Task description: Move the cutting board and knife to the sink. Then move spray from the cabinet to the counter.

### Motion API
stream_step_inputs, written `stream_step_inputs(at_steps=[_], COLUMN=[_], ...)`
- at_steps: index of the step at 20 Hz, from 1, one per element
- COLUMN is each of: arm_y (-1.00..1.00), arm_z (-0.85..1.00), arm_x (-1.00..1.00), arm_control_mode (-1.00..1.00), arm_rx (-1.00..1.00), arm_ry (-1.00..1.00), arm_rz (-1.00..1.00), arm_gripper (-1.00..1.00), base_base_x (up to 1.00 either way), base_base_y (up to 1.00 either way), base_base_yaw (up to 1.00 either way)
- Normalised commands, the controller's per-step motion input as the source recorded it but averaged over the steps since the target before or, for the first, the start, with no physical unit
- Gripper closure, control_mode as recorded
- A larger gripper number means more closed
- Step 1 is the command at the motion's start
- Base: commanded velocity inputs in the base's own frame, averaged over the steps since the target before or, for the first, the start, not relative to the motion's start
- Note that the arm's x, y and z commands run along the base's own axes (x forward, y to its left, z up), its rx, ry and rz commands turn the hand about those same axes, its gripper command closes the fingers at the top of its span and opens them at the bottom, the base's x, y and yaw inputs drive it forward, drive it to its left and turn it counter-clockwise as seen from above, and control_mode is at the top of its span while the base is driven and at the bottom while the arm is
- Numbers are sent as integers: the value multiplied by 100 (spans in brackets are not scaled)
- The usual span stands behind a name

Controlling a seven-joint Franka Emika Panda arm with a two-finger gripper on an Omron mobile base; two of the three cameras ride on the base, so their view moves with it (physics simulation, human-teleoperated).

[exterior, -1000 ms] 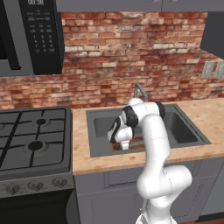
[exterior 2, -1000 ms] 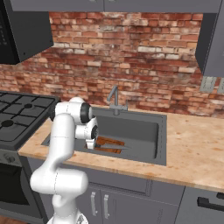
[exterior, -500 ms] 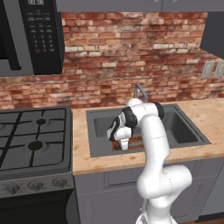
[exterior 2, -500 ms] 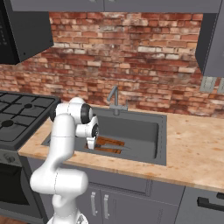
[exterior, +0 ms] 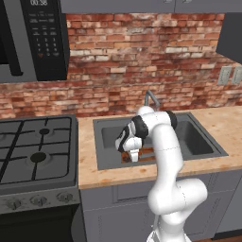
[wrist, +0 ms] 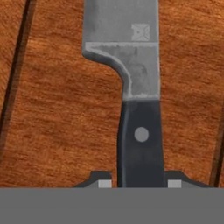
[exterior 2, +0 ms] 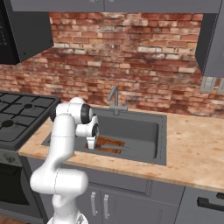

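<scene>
The claw [wrist: 139, 183] sits low over the knife [wrist: 131, 83], one fingertip [wrist: 101, 182] on each side of the black handle, right alongside it; whether they actually press the handle or have let it go cannot be told. The handle is black with one round grey rivet. The blade is grey, mottled with paler patches, with a curved heel where it meets the handle. A small pale square stamp sits near the spine; its mark is too blurred to read.

The knife lies flat on the cutting board [wrist: 57, 113], a reddish-brown wooden slab with pronounced grain and a dark groove running near its edges on either side of the knife.

The cutting board [exterior 2: 107, 144] lies on the floor of the sink [exterior 2: 146, 155], in the half nearest the stove [exterior 2: 17, 118]. The sink is a dark grey basin set in the beige countertop [exterior 2: 197, 148]. The silver faucet [exterior 2: 114, 97] stands behind the sink against the brick wall.
</scene>
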Motion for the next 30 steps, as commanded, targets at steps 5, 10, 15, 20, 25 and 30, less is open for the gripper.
stream_step_inputs(at_steps=[5,10,15,20,25,30], arm_y=[-2,0,0,0,0,0], arm_z=[1,25,41,49,58,59], arm_x=[-2,-13,-21,-22,-24,-33], arm_control_mode=[-100,-100,-100,-100,-100,-100], arm_rx=[0,0,0,0,0,0], arm_ry=[0,0,0,0,0,0], arm_rz=[0,0,0,0,0,5], arm_gripper=[-100,-100,-100,-100,-100,-100], base_base_x=[0,0,0,0,0,0], base_base_y=[0,0,0,0,0,0], base_base_yaw=[0,0,0,0,0,0])
